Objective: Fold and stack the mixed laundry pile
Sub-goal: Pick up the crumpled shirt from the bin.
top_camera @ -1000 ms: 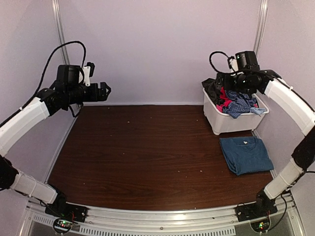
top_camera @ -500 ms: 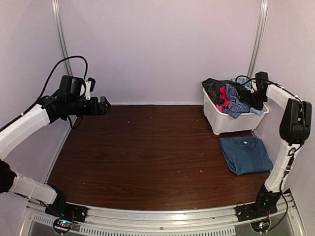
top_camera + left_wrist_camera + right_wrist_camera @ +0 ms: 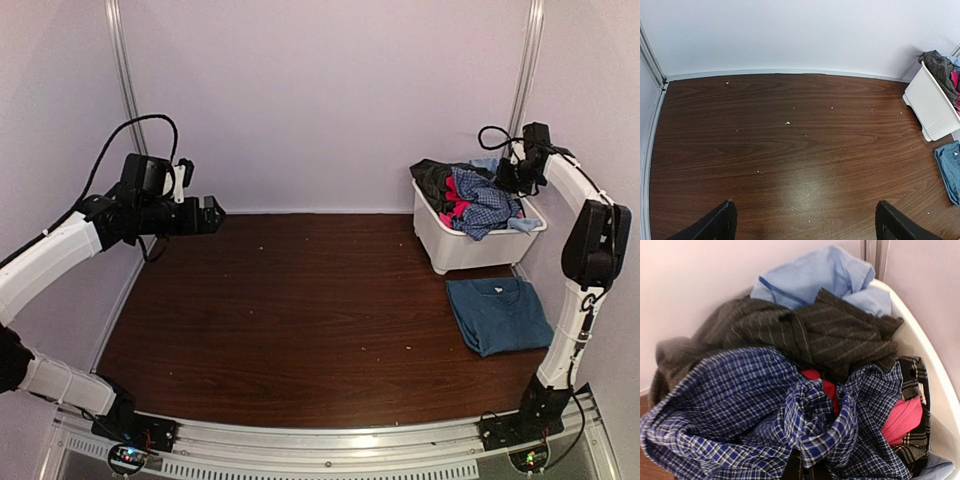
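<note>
The pile (image 3: pixel 790 390) lies heaped in the bin (image 3: pixel 470 250) at the far right of the table (image 3: pixel 300 300). A check shirt (image 3: pixel 740 410) lies on top, over dark striped, red, pink and light-blue cloth. A folded T-shirt (image 3: pixel 498 315) lies flat just in front of the bin. The top view shows it whole, while the left wrist view cuts it off at the frame edge.

The right gripper (image 3: pixel 503 180) is over the bin's far side with its jaws closed. Its fingers are cut off at the bottom of the right wrist view, where the check shirt bunches, so a hold cannot be confirmed.

The left gripper (image 3: pixel 805 202) hangs over the table's far left, jaws fully apart, nothing between them.
</note>
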Controlling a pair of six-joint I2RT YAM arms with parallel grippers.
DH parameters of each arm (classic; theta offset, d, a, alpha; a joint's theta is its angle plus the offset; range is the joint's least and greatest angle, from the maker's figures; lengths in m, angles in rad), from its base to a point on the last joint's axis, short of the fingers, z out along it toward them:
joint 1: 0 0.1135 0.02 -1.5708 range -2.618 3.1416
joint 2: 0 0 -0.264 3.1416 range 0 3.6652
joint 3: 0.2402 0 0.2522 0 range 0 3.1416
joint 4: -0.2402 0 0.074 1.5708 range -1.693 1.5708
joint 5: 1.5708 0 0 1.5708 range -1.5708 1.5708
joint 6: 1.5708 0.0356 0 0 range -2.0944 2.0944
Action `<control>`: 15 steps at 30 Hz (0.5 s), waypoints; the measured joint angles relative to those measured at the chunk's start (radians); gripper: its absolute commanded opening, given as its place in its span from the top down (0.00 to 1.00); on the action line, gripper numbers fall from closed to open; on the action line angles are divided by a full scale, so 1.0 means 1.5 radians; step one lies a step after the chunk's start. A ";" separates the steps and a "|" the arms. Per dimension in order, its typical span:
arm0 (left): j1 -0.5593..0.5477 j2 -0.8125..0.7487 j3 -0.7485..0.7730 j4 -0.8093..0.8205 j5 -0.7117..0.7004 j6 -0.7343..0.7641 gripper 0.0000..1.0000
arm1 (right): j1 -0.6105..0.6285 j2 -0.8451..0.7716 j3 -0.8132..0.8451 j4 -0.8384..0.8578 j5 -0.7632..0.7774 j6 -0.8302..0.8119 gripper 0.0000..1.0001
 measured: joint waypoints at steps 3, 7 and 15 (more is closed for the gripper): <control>0.000 0.003 0.000 0.001 0.005 -0.002 0.02 | 0.000 0.000 0.056 -0.008 -0.011 0.003 1.00; 0.000 0.012 0.000 0.005 0.008 -0.003 0.02 | 0.003 -0.002 0.119 -0.010 -0.023 0.017 1.00; 0.000 0.035 0.000 0.016 0.018 -0.007 0.02 | 0.003 -0.034 0.186 0.014 -0.069 0.064 1.00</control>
